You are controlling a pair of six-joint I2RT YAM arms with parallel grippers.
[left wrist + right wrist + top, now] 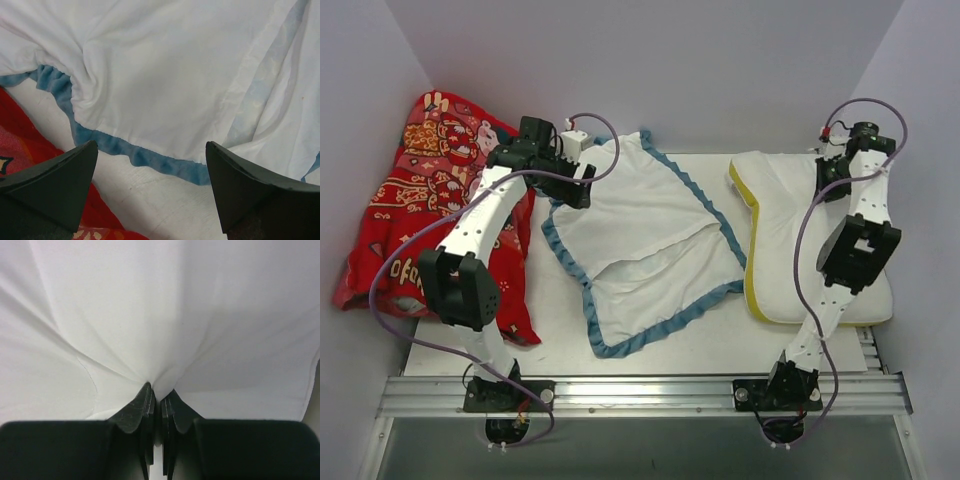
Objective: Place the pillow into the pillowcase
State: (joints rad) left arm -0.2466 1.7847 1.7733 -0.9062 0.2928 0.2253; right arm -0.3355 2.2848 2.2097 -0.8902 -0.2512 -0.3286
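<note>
The pillowcase [650, 240] lies flat in the middle of the table, white side out, with blue ruffled trim round its edge. My left gripper [578, 190] is open at its far left corner. In the left wrist view the jaws stand wide apart [150, 165] just short of the blue trim [165, 162] of the pillowcase [165, 75], holding nothing. The pillow [785, 240], white with yellow piping, lies at the right. My right gripper [826, 185] is over its far part. In the right wrist view it is shut [159, 392] on a pinch of the pillow's white fabric [150, 315].
A red cartoon-figure cloth [430, 200] lies heaped at the left, under my left arm, and shows in the left wrist view [20, 135]. Grey walls close the back and both sides. A metal rail [640, 392] runs along the near edge.
</note>
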